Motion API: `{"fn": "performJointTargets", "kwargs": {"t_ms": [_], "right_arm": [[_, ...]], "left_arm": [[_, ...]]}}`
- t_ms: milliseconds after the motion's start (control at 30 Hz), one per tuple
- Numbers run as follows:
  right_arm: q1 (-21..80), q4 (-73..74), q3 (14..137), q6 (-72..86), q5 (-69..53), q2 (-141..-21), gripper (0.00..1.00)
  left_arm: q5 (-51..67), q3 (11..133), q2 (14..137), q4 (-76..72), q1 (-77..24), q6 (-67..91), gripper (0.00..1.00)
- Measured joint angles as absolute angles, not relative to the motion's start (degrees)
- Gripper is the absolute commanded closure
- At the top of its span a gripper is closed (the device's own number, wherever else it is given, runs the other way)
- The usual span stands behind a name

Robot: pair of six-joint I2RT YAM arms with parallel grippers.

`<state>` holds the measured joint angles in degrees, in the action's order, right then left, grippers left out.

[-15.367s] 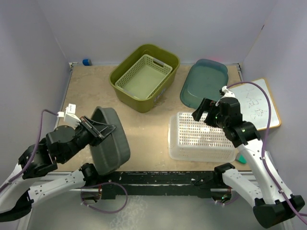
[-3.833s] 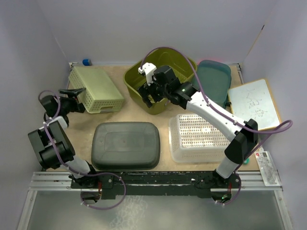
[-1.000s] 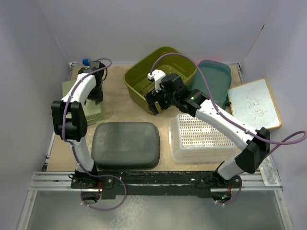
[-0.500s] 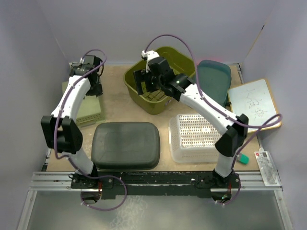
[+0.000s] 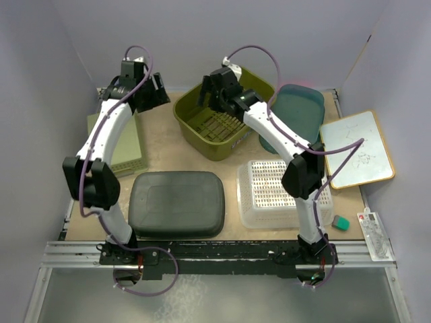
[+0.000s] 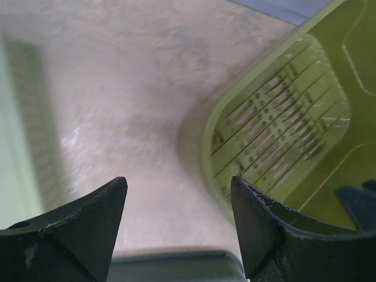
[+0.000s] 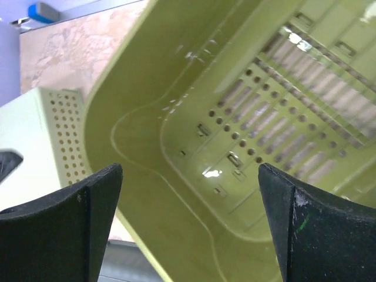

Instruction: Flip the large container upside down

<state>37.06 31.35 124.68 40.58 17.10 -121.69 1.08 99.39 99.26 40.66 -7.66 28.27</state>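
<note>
The large container is an olive-green bin standing upright at the back centre, its slatted floor showing. My right gripper hovers over its back left part, open, looking down into the bin; nothing sits between its fingers. My left gripper hangs just left of the bin, apart from it and also open. In the left wrist view the bin's corner lies to the right of the empty left gripper, with bare table below it.
A light green perforated basket lies upside down at the left. A dark grey container lies upside down at the front. A clear perforated basket, a teal tub, a whiteboard and a teal eraser fill the right side.
The left gripper has swung from over the light green basket toward the olive bin and opened wider. The right gripper has moved from the bin's front side to its back left.
</note>
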Motion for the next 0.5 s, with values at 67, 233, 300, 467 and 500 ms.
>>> {"fn": "performJointTargets", "kwargs": {"t_ms": [67, 233, 300, 467, 500], "right_arm": [[35.8, 30.0, 121.0, 41.6, 17.1, -119.4, 0.0], [33.1, 25.8, 106.7, 41.6, 16.5, -109.1, 0.0], [32.5, 24.3, 102.9, 41.3, 16.0, -105.5, 0.0], [32.3, 21.9, 101.1, 40.6, 15.2, -102.6, 0.0], [32.3, 21.9, 101.2, 40.5, 15.1, -102.7, 0.0]], "left_arm": [[3.6, 104.2, 104.6, 39.7, -7.9, 27.8, 0.31], [7.5, 111.7, 116.1, 38.9, -8.4, 25.6, 0.36], [7.5, 113.5, 119.7, 39.9, -8.5, 24.6, 0.38], [5.9, 109.7, 119.5, 41.6, -9.2, 24.5, 0.39], [5.1, 105.4, 116.8, 40.8, -9.3, 25.1, 0.39]]}}
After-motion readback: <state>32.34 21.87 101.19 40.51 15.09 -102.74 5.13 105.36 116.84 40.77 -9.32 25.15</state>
